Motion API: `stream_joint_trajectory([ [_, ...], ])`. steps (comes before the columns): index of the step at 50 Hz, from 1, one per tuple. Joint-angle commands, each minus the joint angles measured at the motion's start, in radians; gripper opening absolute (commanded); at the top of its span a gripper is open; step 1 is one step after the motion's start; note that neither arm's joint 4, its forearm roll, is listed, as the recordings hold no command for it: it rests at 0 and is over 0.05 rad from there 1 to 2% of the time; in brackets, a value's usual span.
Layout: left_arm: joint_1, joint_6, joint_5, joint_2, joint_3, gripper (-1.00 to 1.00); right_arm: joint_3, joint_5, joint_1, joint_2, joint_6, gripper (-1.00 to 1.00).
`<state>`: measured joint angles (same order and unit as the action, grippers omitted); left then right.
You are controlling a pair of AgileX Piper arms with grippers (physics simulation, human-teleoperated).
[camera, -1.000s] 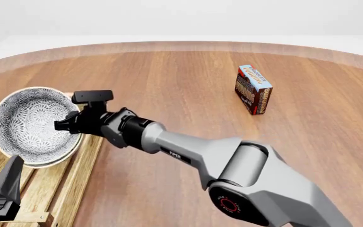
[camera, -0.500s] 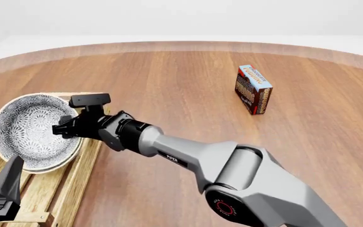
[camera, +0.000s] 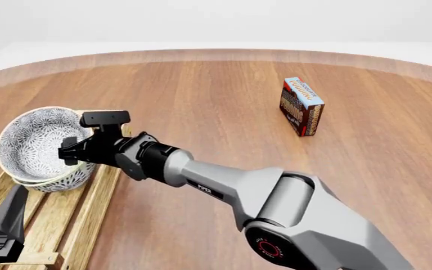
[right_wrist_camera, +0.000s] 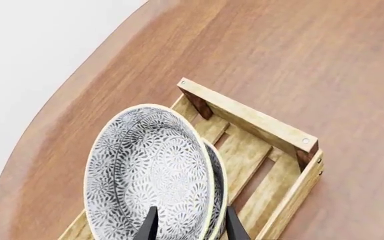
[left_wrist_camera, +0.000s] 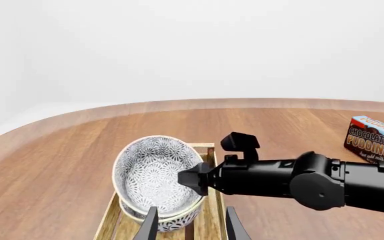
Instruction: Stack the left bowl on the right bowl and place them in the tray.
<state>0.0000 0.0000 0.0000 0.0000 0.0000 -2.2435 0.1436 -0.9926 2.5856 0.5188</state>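
At the left edge of the front view, the two patterned bowls (camera: 40, 147) sit nested, one inside the other, over the far end of the tray (camera: 88, 211), the long slatted wooden crate that runs down to the lower left corner. The right gripper (camera: 67, 151) reaches across from the lower right of the frame to the near rim of the stack, its fingers spread apart on either side of the bowls' edge. In the right wrist view the rims appear slightly offset, and the stack seems to be tilted rather than lying flat on the slats, though that is hard to judge. The left gripper (camera: 2, 222) shows at the lower left corner of the front view, above the tray's near end; its fingers stand spread apart with nothing between them. A chocolate pudding box (camera: 301, 107) stands upright on the tabletop (camera: 216, 95) at the upper right, well apart from the tray.
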Motion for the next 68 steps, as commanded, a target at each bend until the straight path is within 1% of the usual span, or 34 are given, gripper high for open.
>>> stream_joint_trajectory([
  [1, 0.0, 0.0, 0.0, 0.0, 0.0, 1.0, 0.024, -0.009, -0.001, -0.008, 0.006, 1.0],
  [7, 0.0, 0.0, 0.0, 0.0, 0.0, 1.0, 0.036, -0.007, 0.008, -0.024, 0.006, 1.0],
  [17, 0.0, 0.0, 0.0, 0.0, 0.0, 1.0, 0.129, -0.026, 0.039, -0.122, 0.014, 1.0],
  [21, 0.0, 0.0, 0.0, 0.0, 0.0, 1.0, 0.173, -0.032, 0.036, -0.164, 0.007, 1.0],
  [28, 0.0, 0.0, 0.0, 0.0, 0.0, 1.0, 0.212, -0.027, 0.035, -0.208, 0.0, 1.0],
  [34, 0.0, 0.0, 0.0, 0.0, 0.0, 1.0, 0.274, -0.049, 0.03, -0.273, -0.002, 1.0],
  [35, 0.0, 0.0, 0.0, 0.0, 0.0, 1.0, 0.296, -0.059, 0.032, -0.298, 0.0, 1.0],
  [41, 0.0, 0.0, 0.0, 0.0, 0.0, 1.0, 0.345, -0.069, 0.046, -0.362, -0.009, 1.0],
  [48, 0.0, 0.0, 0.0, 0.0, 0.0, 1.0, 0.406, -0.078, 0.057, -0.43, -0.03, 1.0],
  [49, 0.0, 0.0, 0.0, 0.0, 0.0, 1.0, 0.419, -0.081, 0.057, -0.444, -0.043, 1.0],
  [50, 0.0, 0.0, 0.0, 0.0, 0.0, 1.0, 0.424, -0.075, 0.054, -0.456, -0.069, 1.0],
  [51, 0.0, 0.0, 0.0, 0.0, 0.0, 1.0, 0.452, -0.088, 0.046, -0.479, -0.069, 1.0],
  [53, 0.0, 0.0, 0.0, 0.0, 0.0, 1.0, 0.486, -0.101, 0.036, -0.513, -0.087, 1.0],
  [55, 0.0, 0.0, 0.0, 0.0, 0.0, 1.0, 0.496, -0.091, 0.045, -0.538, -0.118, 1.0],
  [57, 0.0, 0.0, 0.0, 0.0, 0.0, 1.0, 0.513, -0.1, 0.039, -0.552, -0.111, 1.0],
  [61, 0.0, 0.0, 0.0, 0.0, 0.0, 1.0, 0.571, -0.122, 0.036, -0.611, -0.125, 1.0],
  [66, 0.0, 0.0, 0.0, 0.0, 0.0, 1.0, 0.63, -0.149, 0.034, -0.664, -0.128, 1.0],
  [67, 0.0, 0.0, 0.0, 0.0, 0.0, 1.0, 0.663, -0.164, 0.034, -0.697, -0.13, 1.0],
  [68, 0.0, 0.0, 0.0, 0.0, 0.0, 1.0, 0.664, -0.165, 0.034, -0.698, -0.13, 1.0],
])
